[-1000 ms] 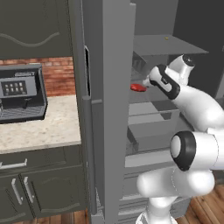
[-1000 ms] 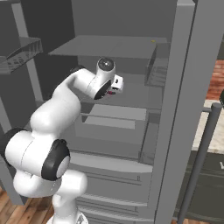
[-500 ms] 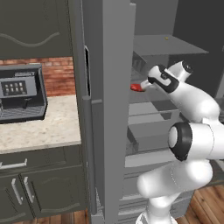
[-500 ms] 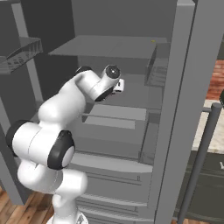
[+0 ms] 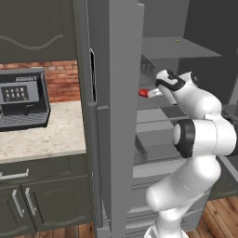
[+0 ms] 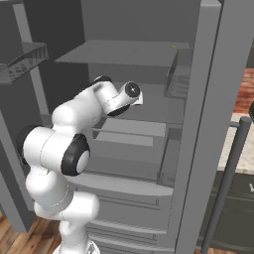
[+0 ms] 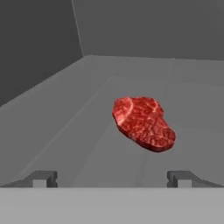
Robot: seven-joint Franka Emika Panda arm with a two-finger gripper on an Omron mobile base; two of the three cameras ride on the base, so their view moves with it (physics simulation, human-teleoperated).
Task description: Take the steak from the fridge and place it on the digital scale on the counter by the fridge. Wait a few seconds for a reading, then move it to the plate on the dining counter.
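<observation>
Since a second ago the arm has shifted, its elbow swinging up and forward toward the fridge, while the hand has stayed reaching into the open fridge [image 5: 116, 116] at the level of the steak [image 7: 143, 123]. From the left base view the gripper [image 5: 149, 93] points left, into the fridge interior, and a sliver of red meat shows at its tip, just past the edge of the fridge's grey door panel.

Seen from the hand, the steak lies flat on a grey fridge shelf [image 7: 70, 131], a marbled red piece with a paler fatty edge at its upper left. It sits ahead of the gripper, a little toward the right fingertip, and touches neither one. Both fingertips [image 7: 43, 178] rise at the bottom of that view, spread wide apart, with nothing between them.

From the right base view the hand [image 6: 130, 94] sits in front of the middle shelves, under a broad grey shelf [image 6: 119, 52], and a wire rack hangs on the inside of the open door at the far left.

Left of the fridge, the beige speckled surface [image 5: 42, 139] carries a dark grey appliance with a small button panel [image 5: 21, 104], standing against a red brick wall. Dark cabinet doors with silver handles sit below it
</observation>
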